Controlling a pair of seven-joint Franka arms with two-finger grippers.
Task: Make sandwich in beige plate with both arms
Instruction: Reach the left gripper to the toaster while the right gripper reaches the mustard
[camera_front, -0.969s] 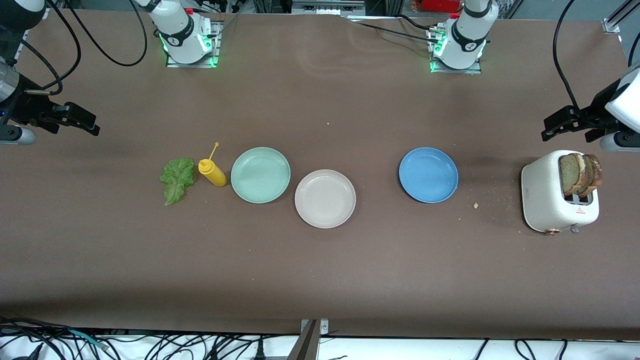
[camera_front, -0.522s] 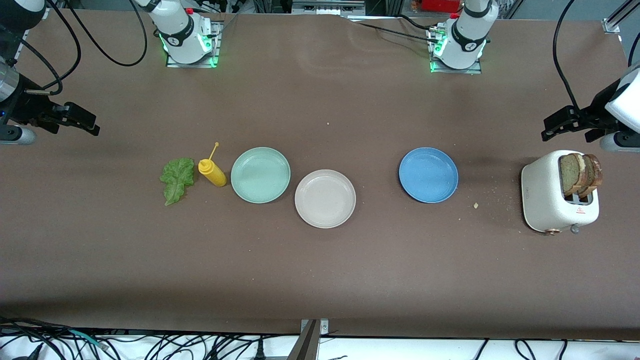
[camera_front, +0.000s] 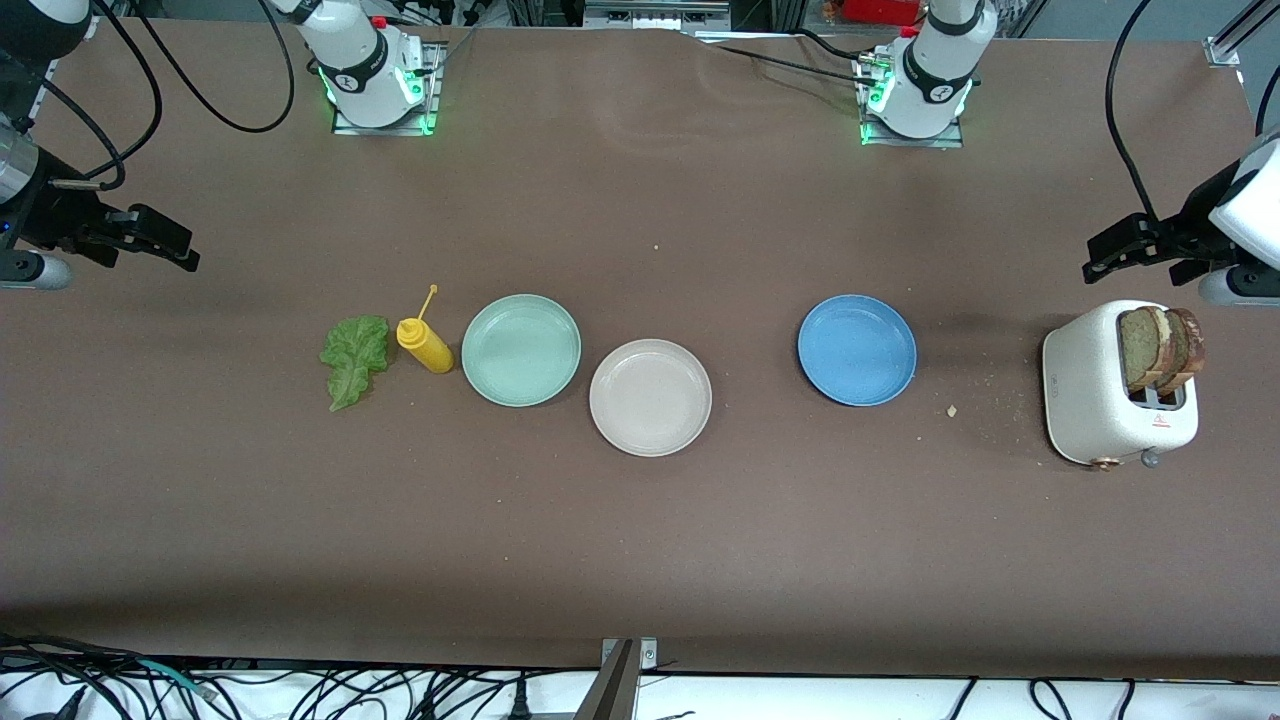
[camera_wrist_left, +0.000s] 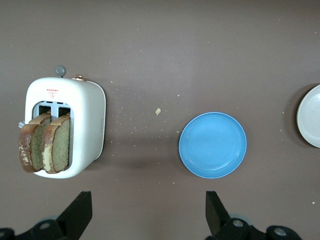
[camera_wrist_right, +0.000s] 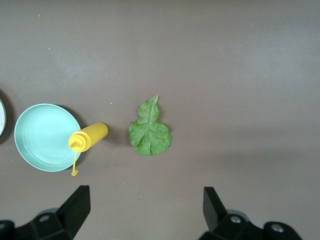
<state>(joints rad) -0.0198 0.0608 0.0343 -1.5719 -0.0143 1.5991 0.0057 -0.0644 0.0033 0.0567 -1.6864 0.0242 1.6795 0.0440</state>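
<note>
The beige plate lies empty mid-table; its edge shows in the left wrist view. Two bread slices stand in a white toaster at the left arm's end, also in the left wrist view. A green lettuce leaf lies at the right arm's end, also in the right wrist view. My left gripper hangs open and empty high above the table beside the toaster. My right gripper hangs open and empty high at the right arm's end.
A mint green plate lies beside the beige plate, toward the right arm's end. A yellow squeeze bottle lies between it and the lettuce. A blue plate lies toward the toaster. Crumbs dot the table near the toaster.
</note>
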